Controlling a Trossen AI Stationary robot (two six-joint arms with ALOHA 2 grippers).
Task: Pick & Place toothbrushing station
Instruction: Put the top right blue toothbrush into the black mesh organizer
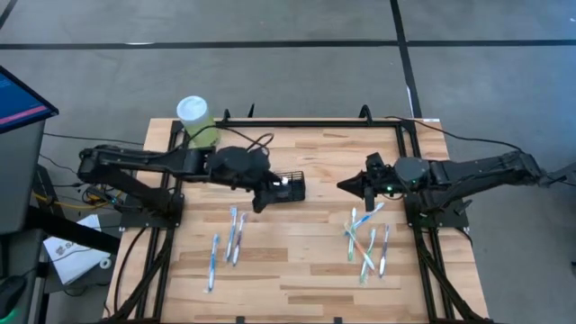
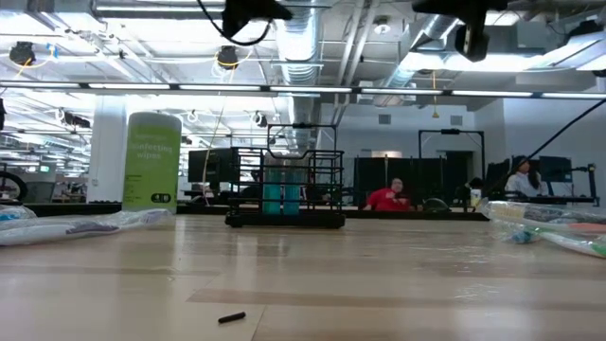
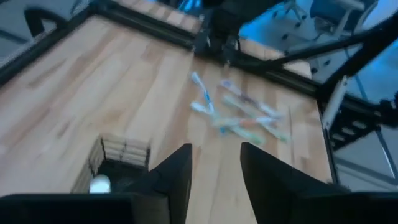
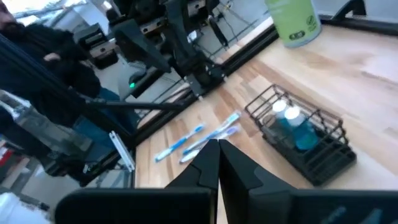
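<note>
Left end effector [image 1: 266,200] part open, seemingly empty, beside caddy [image 1: 286,186]; right end effector [image 1: 345,186] closed.

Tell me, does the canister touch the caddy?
Apart. The high view shows bare table between the canister and the caddy.

One camera hangs above the wooden table [image 1: 297,261] and looks straight down on all of it, while another sits at tabletop height and looks level across the boards into the room behind. A camera rides each wrist, close over its own fingers: the left one faces across the table toward the right arm, the right one toward the left arm. The wire caddy [image 1: 286,186] shows in all four views.
</note>
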